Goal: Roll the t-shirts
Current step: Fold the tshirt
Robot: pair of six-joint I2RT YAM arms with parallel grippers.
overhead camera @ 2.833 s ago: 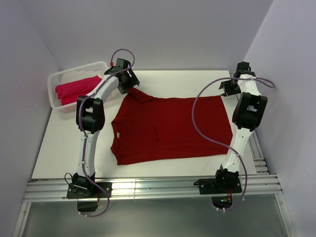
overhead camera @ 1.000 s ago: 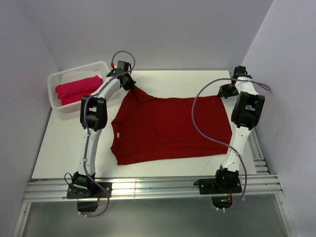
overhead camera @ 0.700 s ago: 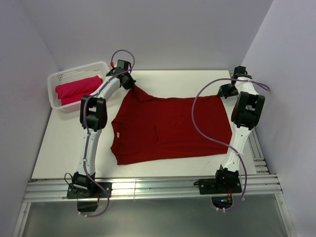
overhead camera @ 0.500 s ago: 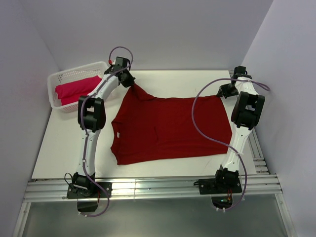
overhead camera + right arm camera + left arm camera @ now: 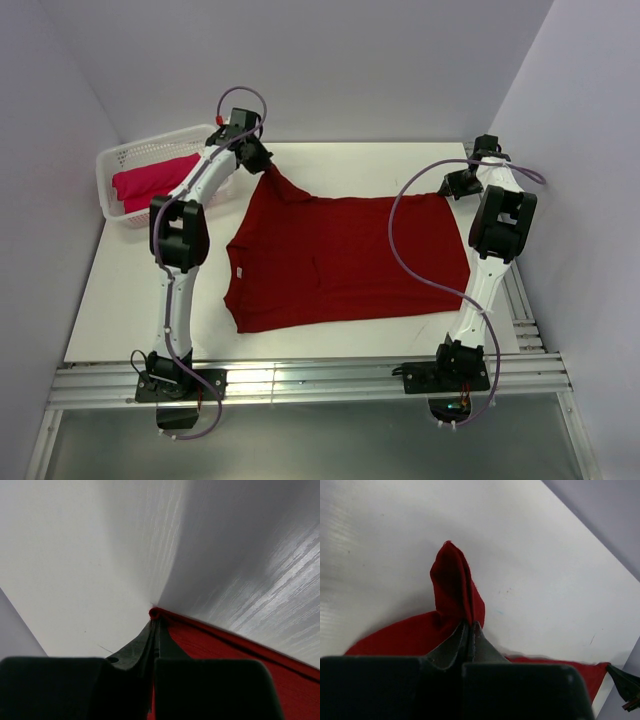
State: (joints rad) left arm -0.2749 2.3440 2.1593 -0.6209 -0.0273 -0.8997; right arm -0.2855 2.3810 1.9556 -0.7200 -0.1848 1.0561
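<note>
Across a white counter (image 5: 130, 290), a dark crimson t-shirt (image 5: 345, 255) is lying spread flat, collar toward the left, while two robot arms are gripping its far edge. The left end effector (image 5: 260, 162) is pinching the far sleeve, its fingers pressed together on a peak of red cloth that is standing up off the counter. The right end effector (image 5: 449, 186) is clamping the far hem corner, low against the surface. Judging by the layout, the arms are straightening and tensioning the shirt ahead of rolling, and no roll is showing yet. The next move is likely calling for the left arm to lower the raised sleeve inward onto the shirt while the right arm keeps holding its corner, without letting the cloth slip or bunch. At the far left corner, a white lattice basket (image 5: 125, 155) is holding a brighter pinkish-red t-shirt (image 5: 150, 180), which is looking already bundled.
</note>
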